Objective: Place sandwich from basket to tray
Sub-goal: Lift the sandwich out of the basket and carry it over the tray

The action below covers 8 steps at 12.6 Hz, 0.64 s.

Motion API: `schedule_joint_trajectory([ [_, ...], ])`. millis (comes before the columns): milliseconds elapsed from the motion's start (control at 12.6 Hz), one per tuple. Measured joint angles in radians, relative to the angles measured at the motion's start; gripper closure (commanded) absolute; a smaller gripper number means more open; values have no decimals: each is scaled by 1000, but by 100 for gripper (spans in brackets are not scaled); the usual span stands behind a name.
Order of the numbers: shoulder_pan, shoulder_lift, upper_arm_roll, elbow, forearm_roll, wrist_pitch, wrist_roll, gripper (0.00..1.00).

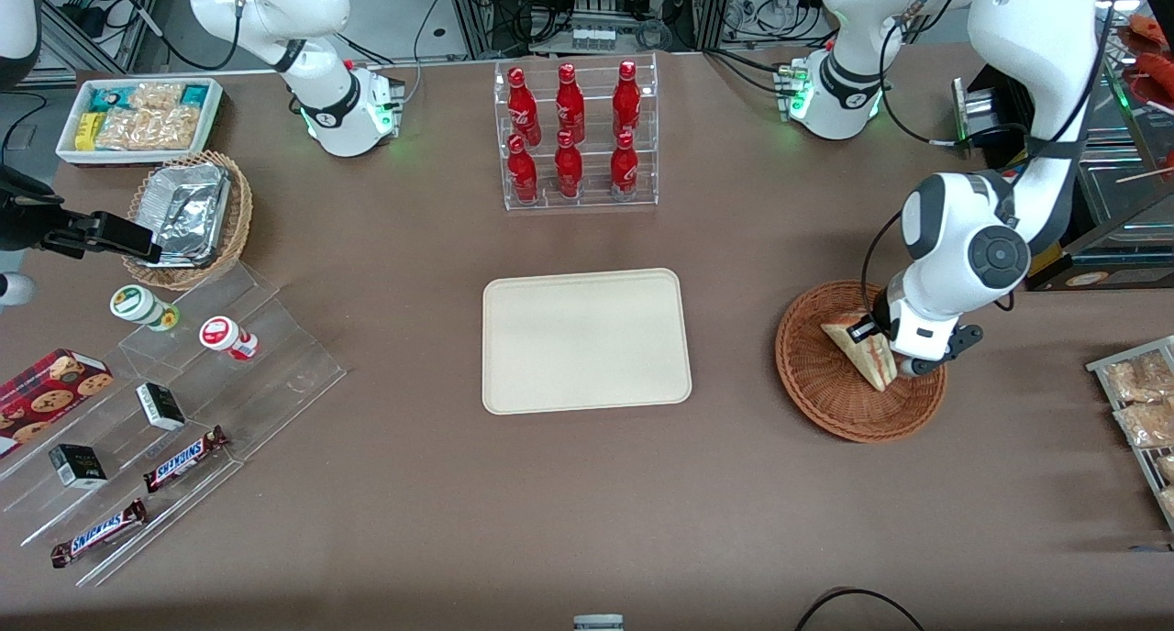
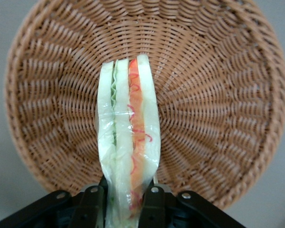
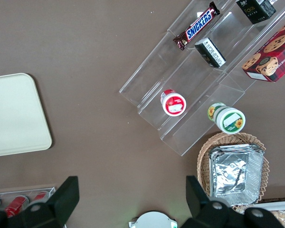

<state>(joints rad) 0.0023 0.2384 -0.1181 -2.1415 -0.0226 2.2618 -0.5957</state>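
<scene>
The sandwich [image 1: 862, 349] [image 2: 128, 137], a plastic-wrapped wedge of white bread with green and red filling, is held up just above the round reddish-brown wicker basket [image 1: 830, 392] [image 2: 218, 95]. My left gripper [image 1: 894, 356] [image 2: 126, 209] is above the basket and shut on the sandwich, one black finger [image 2: 90, 206] pressed on each side of the wedge. The cream-beige tray [image 1: 587, 339] [image 3: 14, 114] lies flat in the middle of the table with nothing on it, a hand's width from the basket toward the parked arm's end.
A clear rack of red bottles [image 1: 576, 136] stands farther from the front camera than the tray. A tiered acrylic stand [image 1: 174, 402] with snacks, a foil-filled tan basket [image 1: 188, 218] and a white snack bin [image 1: 138, 117] sit at the parked arm's end. Packets on a rack [image 1: 1142, 402] lie beside the basket.
</scene>
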Motion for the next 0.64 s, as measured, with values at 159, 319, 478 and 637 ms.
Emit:
schedule_joint_trajectory([
  [159, -6, -9, -9, 90, 1, -123, 2, 100],
  [319, -40, -9, -15, 137, 1, -161, 5, 100],
  [478, -103, 0, -21, 161, 1, -161, 5, 100],
  [637, -176, 27, -24, 206, 1, -166, 5, 100],
])
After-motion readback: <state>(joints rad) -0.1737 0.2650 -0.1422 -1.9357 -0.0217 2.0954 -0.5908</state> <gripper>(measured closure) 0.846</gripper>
